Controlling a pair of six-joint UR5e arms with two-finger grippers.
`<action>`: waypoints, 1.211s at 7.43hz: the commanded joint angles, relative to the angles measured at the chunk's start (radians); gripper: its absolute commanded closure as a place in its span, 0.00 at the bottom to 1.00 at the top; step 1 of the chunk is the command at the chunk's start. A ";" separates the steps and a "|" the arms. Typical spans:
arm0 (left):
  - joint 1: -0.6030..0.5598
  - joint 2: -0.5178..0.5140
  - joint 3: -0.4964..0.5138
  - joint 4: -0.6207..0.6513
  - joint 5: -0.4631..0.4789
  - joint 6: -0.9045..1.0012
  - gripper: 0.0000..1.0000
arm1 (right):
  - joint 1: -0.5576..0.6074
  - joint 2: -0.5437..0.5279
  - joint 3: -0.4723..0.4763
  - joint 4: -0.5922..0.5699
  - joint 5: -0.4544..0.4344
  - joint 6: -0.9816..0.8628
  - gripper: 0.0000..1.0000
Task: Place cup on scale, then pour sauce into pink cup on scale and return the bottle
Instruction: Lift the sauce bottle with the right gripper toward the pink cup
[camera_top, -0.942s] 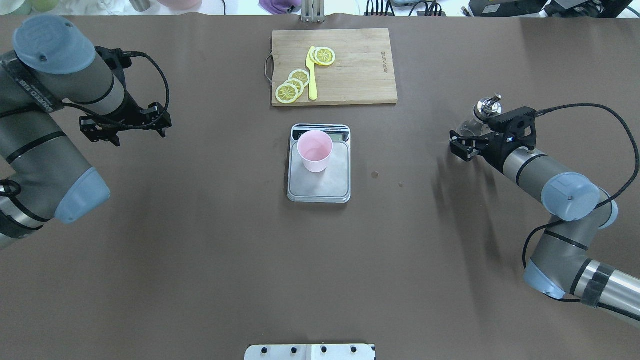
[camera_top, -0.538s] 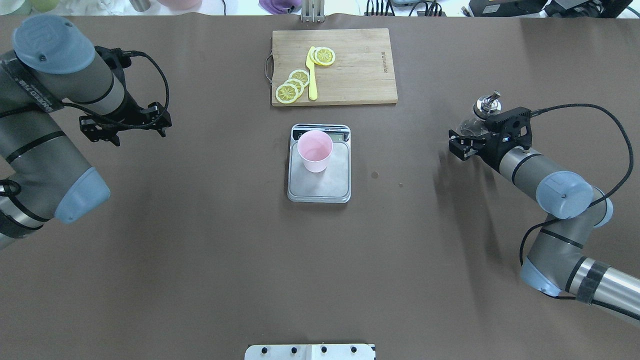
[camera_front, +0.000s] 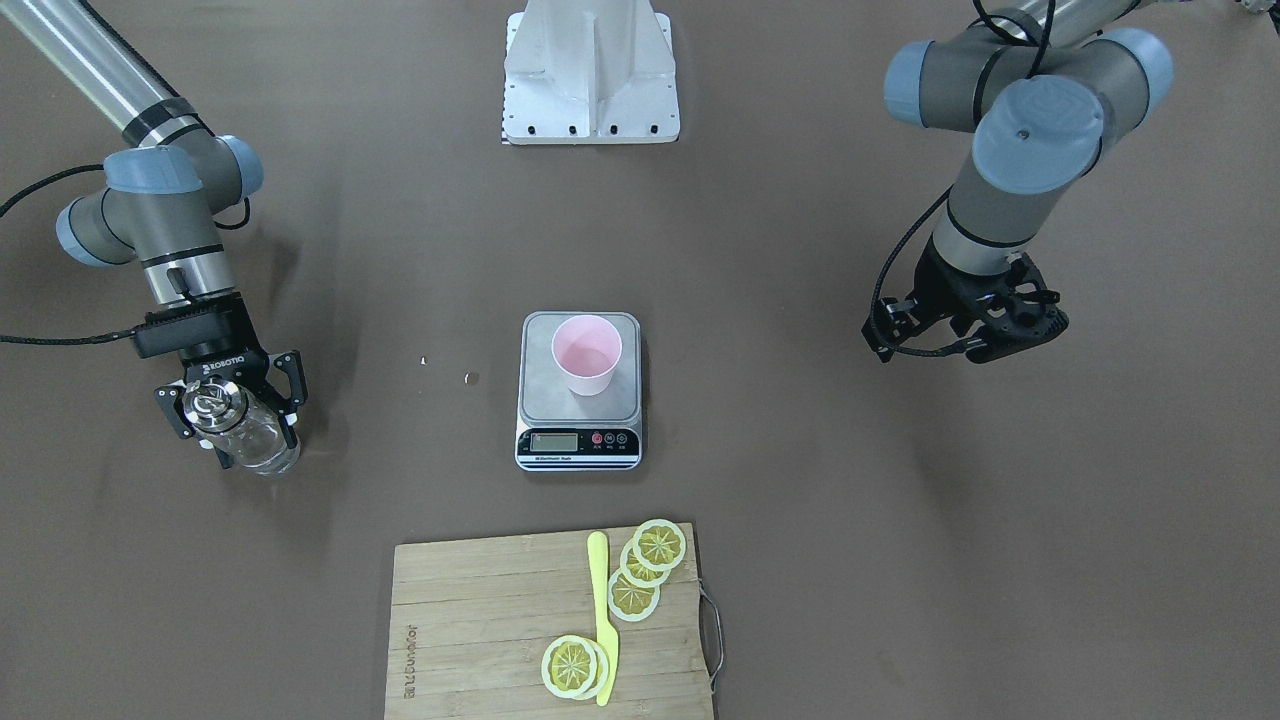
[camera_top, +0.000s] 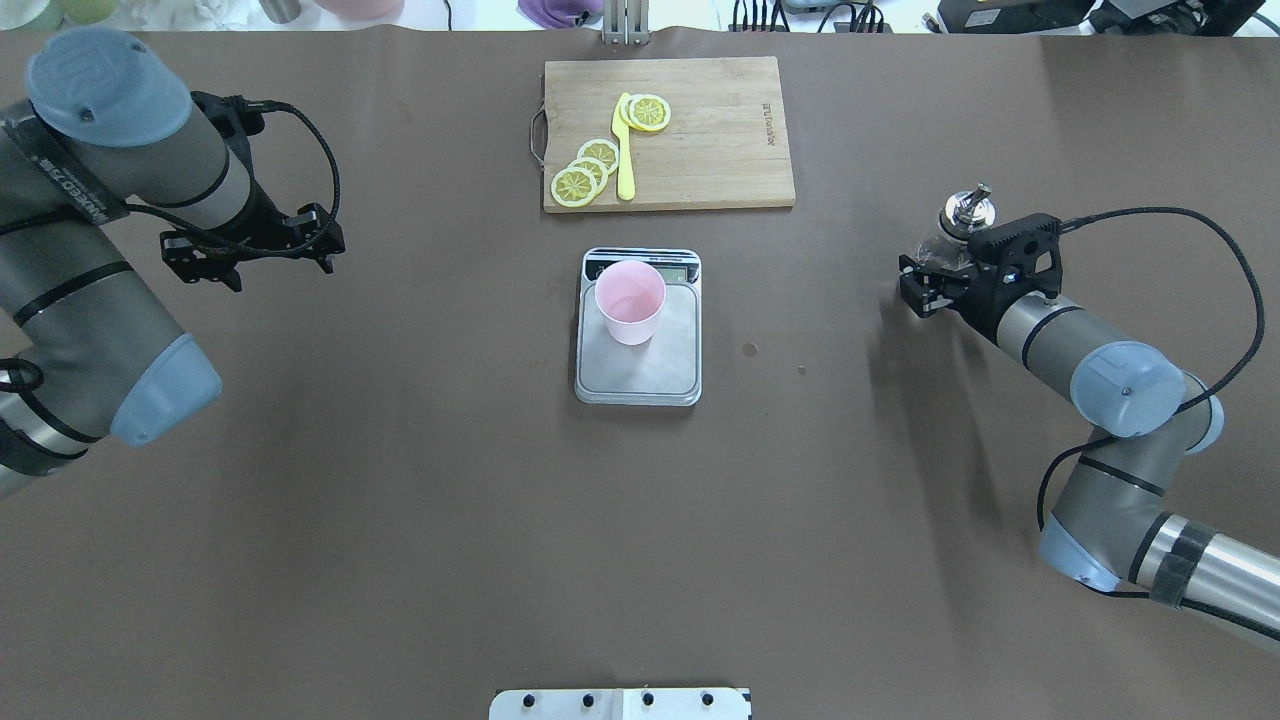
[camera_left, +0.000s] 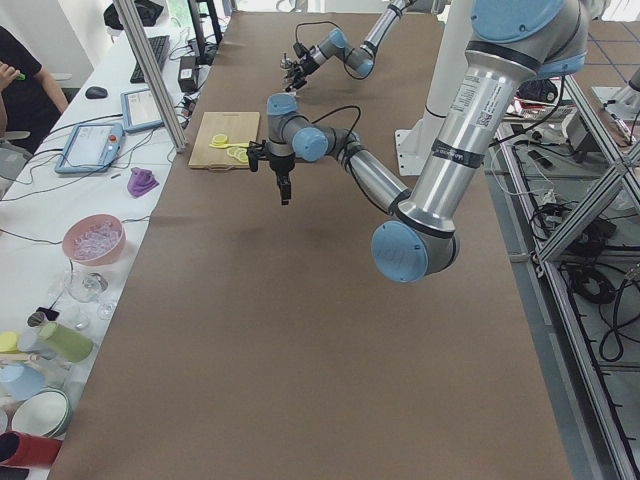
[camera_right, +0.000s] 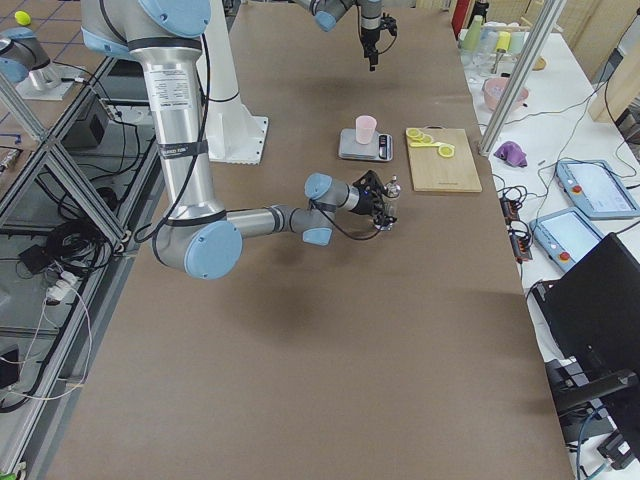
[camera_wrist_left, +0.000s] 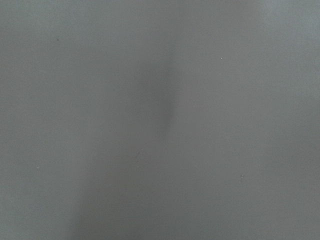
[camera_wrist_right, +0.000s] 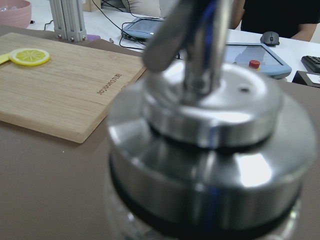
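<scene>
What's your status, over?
Left claw open, empty. Right claw shut on bottle, off to the side of the scale. Cup upright on scale. Only small specks between them.

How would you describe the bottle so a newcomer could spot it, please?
Look away from the central scale to the right gripper. The bottle is held there: clear glass topped by a shiny metal cap and spout, unlike the pink cup.

Overhead and front cameras face each other, sharing the scale (camera_top: 638, 340); left wrist seemingly close above table (camera_top: 400, 500).
</scene>
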 joint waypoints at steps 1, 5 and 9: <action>0.000 0.000 0.000 0.000 0.001 0.000 0.01 | 0.011 -0.001 0.037 -0.003 0.001 -0.002 1.00; -0.020 -0.006 0.000 0.001 -0.005 0.012 0.01 | 0.037 0.015 0.297 -0.418 -0.024 -0.007 1.00; -0.043 0.017 -0.009 0.001 -0.009 0.034 0.01 | -0.117 0.025 0.454 -0.811 -0.410 -0.235 1.00</action>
